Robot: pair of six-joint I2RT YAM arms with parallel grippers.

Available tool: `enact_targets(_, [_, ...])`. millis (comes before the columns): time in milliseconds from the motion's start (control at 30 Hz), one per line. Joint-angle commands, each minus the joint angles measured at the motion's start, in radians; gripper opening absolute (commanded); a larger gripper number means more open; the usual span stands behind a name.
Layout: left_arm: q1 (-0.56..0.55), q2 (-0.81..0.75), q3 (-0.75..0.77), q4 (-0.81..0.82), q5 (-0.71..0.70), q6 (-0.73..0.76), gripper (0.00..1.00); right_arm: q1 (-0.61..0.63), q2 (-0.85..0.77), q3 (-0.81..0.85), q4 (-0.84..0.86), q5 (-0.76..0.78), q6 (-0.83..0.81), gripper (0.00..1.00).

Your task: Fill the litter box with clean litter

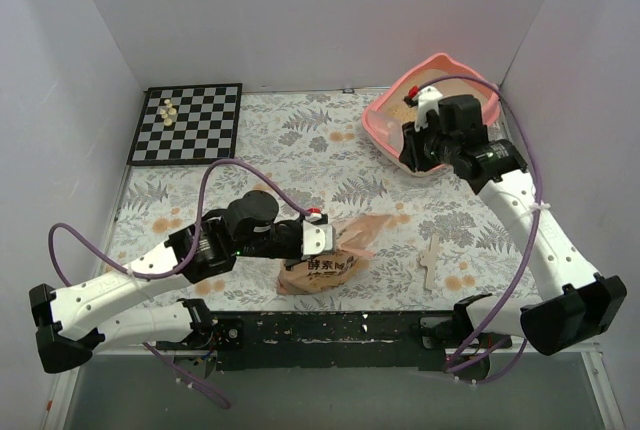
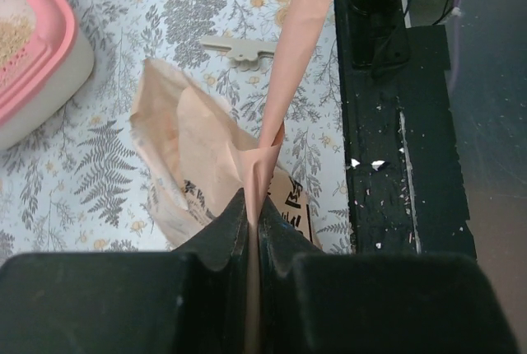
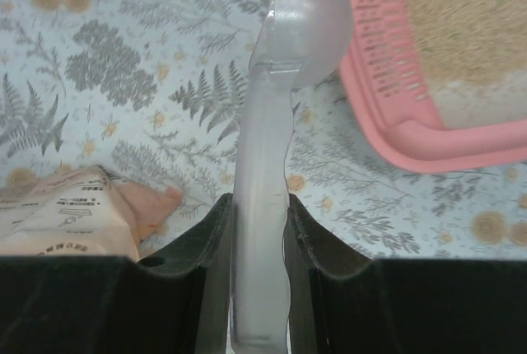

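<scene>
Gripping a thin fold of the orange-peach bag, the left gripper is clenched, its fingers pressed together on a peach strip that runs up and away in the left wrist view. The rest of the bag lies crumpled on the fern-print table cover, near the front edge, just ahead of the black base strip. Dark print shows on the bag's side.

The right gripper is clamped on the handle of a clear plastic scoop. The handle stands upright between the fingers. The scoop's bowl sits right at the slotted edge of the litter box; I cannot tell whether they touch.

The litter box, pink with a raised rim, sits at the far right corner of the table, close to the walls. In the top view the right arm reaches to its near-left side.

Clean litter, tan and granular, covers part of the box's floor, with pale bare floor showing at its near edge. The left wrist view also catches a little litter inside the pink rim.

A chessboard lies at the far left corner, well apart from the box, with a few pale pieces on it. A small beige flat part lies on the cover to the right of the bag.
</scene>
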Motion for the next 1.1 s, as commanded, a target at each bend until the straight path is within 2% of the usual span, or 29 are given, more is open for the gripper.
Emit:
enact_targets(0, [-0.011,-0.016,0.050,0.122,0.096,0.097,0.00,0.002,-0.007,-0.212,0.184,-0.190,-0.035,0.01])
enact_targets(133, [-0.009,0.003,-0.019,0.156,0.035,0.084,0.00,0.002,0.008,-0.351,0.310,-0.254,-0.060,0.01])
enact_targets(233, [-0.011,0.004,-0.081,0.234,-0.067,0.086,0.00,0.002,0.050,-0.427,0.418,-0.255,-0.075,0.02])
enact_targets(400, [-0.009,0.070,-0.090,0.265,-0.380,0.153,0.00,0.001,0.195,-0.442,0.504,-0.212,-0.081,0.04])
enact_targets(467, [-0.008,0.066,-0.090,0.267,-0.404,0.172,0.00,0.001,0.289,-0.399,0.482,-0.195,-0.078,0.04])
enact_targets(567, [-0.003,0.028,-0.101,0.302,-0.384,0.192,0.00,0.001,0.373,-0.362,0.482,-0.192,-0.075,0.05])
enact_targets(633, [0.002,0.014,-0.096,0.308,-0.372,0.211,0.00,0.001,0.416,-0.358,0.482,-0.190,-0.081,0.09])
enact_targets(767, [0.043,0.020,-0.064,0.317,-0.335,0.265,0.00,0.002,0.475,-0.336,0.453,-0.146,-0.086,0.26])
enact_targets(833, [0.093,0.037,-0.032,0.314,-0.251,0.304,0.00,0.001,0.485,-0.329,0.447,-0.132,-0.083,0.42])
enact_targets(900, [0.175,0.055,0.008,0.302,-0.145,0.304,0.00,0.001,0.489,-0.321,0.430,-0.118,-0.088,0.50])
enact_targets(1067, [0.298,0.118,0.092,0.299,0.070,0.320,0.00,0.001,0.427,-0.309,0.418,-0.094,-0.088,0.54])
